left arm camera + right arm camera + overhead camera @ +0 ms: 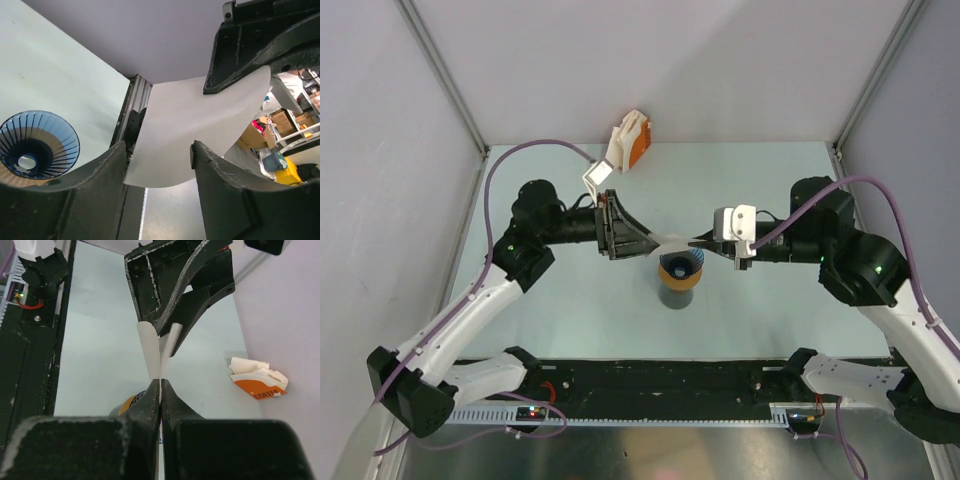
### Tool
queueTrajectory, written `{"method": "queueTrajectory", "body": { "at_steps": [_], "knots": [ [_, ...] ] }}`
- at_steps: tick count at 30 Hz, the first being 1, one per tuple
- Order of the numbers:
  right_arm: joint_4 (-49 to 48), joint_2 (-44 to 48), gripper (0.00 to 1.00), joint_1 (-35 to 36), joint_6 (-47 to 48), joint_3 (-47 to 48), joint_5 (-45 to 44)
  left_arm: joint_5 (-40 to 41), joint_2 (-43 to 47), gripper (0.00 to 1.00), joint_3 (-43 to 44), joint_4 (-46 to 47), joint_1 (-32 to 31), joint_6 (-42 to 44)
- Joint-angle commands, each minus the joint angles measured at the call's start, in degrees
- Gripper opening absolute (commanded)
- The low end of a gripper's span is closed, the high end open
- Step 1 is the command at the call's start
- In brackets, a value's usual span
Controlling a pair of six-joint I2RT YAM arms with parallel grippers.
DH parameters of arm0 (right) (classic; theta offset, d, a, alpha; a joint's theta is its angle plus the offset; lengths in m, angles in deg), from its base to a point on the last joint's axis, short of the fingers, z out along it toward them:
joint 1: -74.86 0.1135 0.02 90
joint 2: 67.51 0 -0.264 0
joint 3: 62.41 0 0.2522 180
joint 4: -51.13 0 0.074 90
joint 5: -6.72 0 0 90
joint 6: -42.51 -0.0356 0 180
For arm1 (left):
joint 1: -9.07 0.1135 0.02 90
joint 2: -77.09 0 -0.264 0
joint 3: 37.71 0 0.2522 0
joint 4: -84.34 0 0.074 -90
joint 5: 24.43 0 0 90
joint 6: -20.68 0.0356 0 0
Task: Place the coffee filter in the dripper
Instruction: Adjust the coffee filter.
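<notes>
**Top external view.** We logged the left gripper (653,244) with its fingers spread wide, one on either side of the white coffee filter (672,240) and not pinching it. The right gripper (696,243) was closed flat on the filter's opposite edge. The filter hung just above the blue dripper (680,266), which sat mouth-up on an orange cup (674,296) in the middle of the table (570,310). An orange-and-white box (631,141) lay at the far edge.

**Left wrist view.** We noted the filter as a curved sheet between the two parted fingers, with its far edge clamped by the right gripper. The dripper sat lower left, apart from the sheet.

**Right wrist view.** We recorded the right fingers pressed together on the filter's edge, with its two leaves splaying toward the left gripper. The box lay at the right.
</notes>
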Motion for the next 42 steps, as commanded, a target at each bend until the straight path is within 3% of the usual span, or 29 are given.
{"method": "queueTrajectory", "body": {
  "at_steps": [1,7,15,20,26,32,35,36,40,42],
  "knots": [
    [3.48,0.19,0.0,-1.35,0.16,3.3,6.91,-0.76,1.38,0.62,1.73,-1.67,-0.27,6.06],
    [2.66,-0.56,0.0,-1.43,-1.16,3.49,9.09,-0.38,0.39,0.59,4.52,-6.32,-1.44,12.1],
    [3.81,-1.65,0.0,-1.72,-2.35,4.15,10.03,-1.35,1.26,0.44,4.91,-6.96,-2.36,16.1],
    [4.87,-1.99,0.0,-2.94,-3.42,4.88,11.58,-0.83,2.29,0.59,4.59,-7.53,-2.43,18.97],
    [5.36,-2.61,0.0,-3.28,-4.24,5.22,13.51,0.02,2.37,0.59,5.96,-9.25,-2.91,24.82],
    [4.67,-3.26,0.0,-3.28,-4.92,5.55,13.36,-0.88,2.16,0.42,7.29,-11.27,-3.99,28.94],
    [4.79,-3.32,0.0,-3.4,-5.22,5.48,13.17,-1.09,2.34,0.1,7.53,-11.44,-4.25,29.1],
    [4.91,-3.28,0.02,-3.47,-5.5,5.51,12.9,-0.85,2.39,0.05,7.7,-11.47,-4.24,28.97],
    [6.43,-2.89,0.26,-4.54,-6.76,5.23,11.64,2.27,3.85,0.0,8.18,-11.71,-4.11,29.05],
    [7.84,-2.56,0.31,-5.37,-6.95,4.92,11.35,2.96,4.43,0.0,8.25,-11.72,-4.09,28.9]
  ]
}}
